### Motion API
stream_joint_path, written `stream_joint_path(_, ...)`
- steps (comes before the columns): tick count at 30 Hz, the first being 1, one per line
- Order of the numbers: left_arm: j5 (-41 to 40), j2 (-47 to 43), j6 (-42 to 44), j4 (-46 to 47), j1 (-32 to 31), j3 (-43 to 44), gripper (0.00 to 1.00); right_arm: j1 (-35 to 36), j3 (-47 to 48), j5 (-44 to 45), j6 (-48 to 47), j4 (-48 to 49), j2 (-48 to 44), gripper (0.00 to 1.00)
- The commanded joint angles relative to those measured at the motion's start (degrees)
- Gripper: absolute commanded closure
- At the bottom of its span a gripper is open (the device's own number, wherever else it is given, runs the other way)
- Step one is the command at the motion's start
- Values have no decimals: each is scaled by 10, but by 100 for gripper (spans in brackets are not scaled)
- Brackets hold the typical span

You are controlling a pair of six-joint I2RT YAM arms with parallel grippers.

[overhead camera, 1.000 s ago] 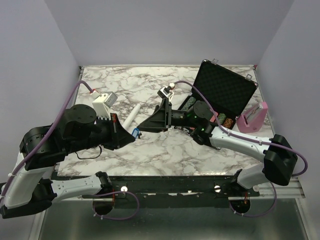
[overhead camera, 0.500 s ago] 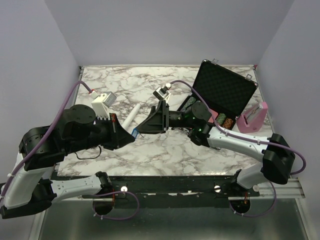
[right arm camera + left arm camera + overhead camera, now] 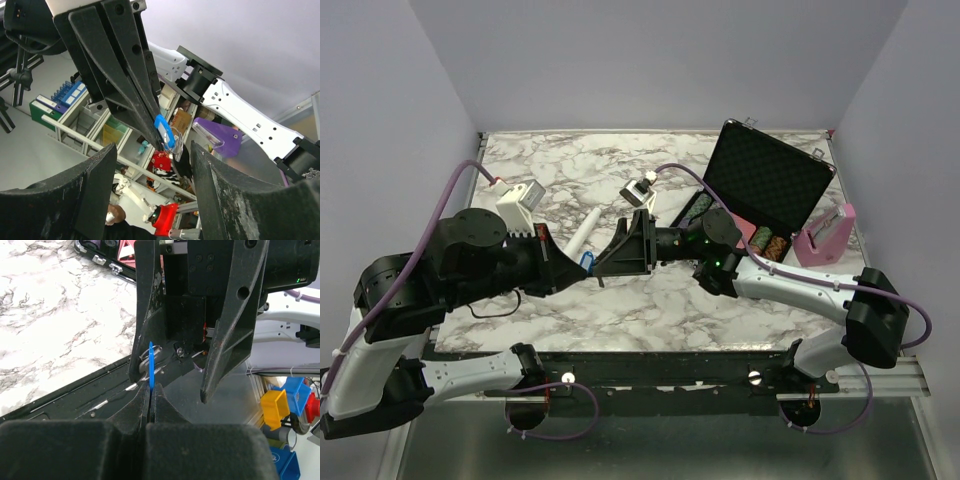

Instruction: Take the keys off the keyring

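My left gripper (image 3: 151,390) is shut on the edge of a tiny blue key (image 3: 151,367) and holds it above the table. The thin silvery keyring (image 3: 156,354) hangs at the key's far side. In the right wrist view the key (image 3: 164,129) and the keyring (image 3: 176,140) sit at the tip of the left gripper's fingers (image 3: 135,85). My right gripper (image 3: 155,147) is open and faces the left one. The key stands between its fingertips, close to one finger (image 3: 145,315). From above, both grippers meet at the key (image 3: 587,261) over the front middle of the table.
A white stick-like tool (image 3: 582,230) lies behind the grippers. A white block (image 3: 525,205) is on my left gripper. An open black case (image 3: 770,185) with poker chips stands at the right, with a pink object (image 3: 825,235) beside it.
My right gripper has moved only a little, and its open fingers are round the key. The left gripper has kept hold of the key.
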Motion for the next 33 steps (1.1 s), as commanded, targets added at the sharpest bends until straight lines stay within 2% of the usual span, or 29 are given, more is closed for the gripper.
stream_joint_path(1, -22, -3, -8, -64, 7, 23, 100, 7, 11, -19, -14, 25, -10, 32)
stream_joint_path(12, -20, -7, -13, -69, 10, 25, 100, 8, 17, -8, -26, 1, -17, 39)
stream_joint_path(16, -18, -7, -15, -68, 11, 18, 100, 8, 20, -6, -33, -7, -17, 46)
stream_joint_path(25, -5, -5, -17, -64, 11, 18, 100, 7, 23, 0, -48, -34, -19, 68)
stream_joint_path(30, -1, -7, -18, -66, 11, 20, 100, 7, 22, -5, -55, -42, -21, 85)
stream_joint_path(33, 0, -10, -18, -68, 11, 23, 92, 8, 23, -5, -62, -59, -23, 95)
